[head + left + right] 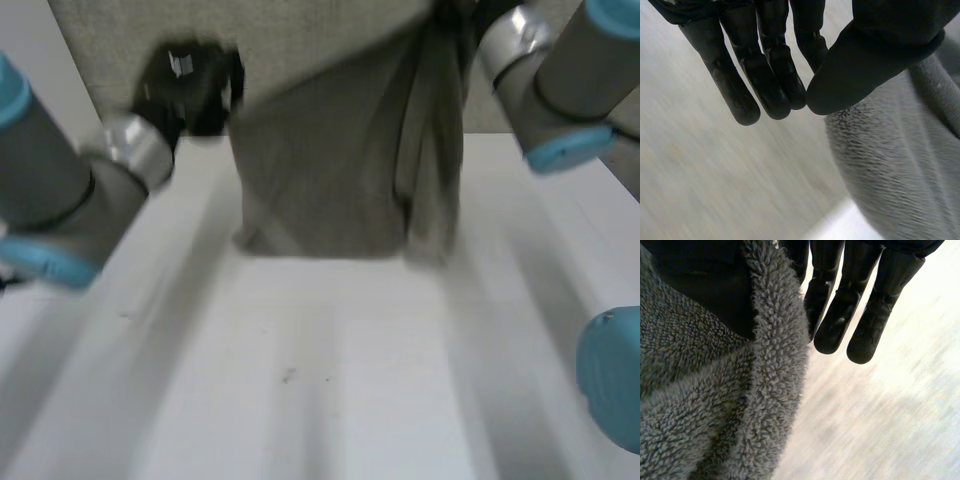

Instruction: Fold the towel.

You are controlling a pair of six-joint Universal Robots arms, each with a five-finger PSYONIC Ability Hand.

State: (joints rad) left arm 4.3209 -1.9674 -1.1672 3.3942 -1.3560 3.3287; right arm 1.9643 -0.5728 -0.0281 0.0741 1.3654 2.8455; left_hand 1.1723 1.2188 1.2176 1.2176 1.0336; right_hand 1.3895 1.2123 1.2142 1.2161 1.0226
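Observation:
A grey terry towel (330,170) hangs between my two raised hands, and its lower edge touches the white table (330,390). My left hand (195,85) holds the towel's upper left corner. In the left wrist view its thumb (865,75) pinches the towel (900,170) against straight fingers (767,80). My right arm (545,80) reaches to the upper right corner, where the cloth bunches into vertical folds. In the right wrist view the towel (715,405) edge runs between the thumb and the straight fingers (840,320) of my right hand, which pinch it.
A grey fabric panel (150,25) stands behind the far edge of the table. The white tabletop stretches toward me below the towel.

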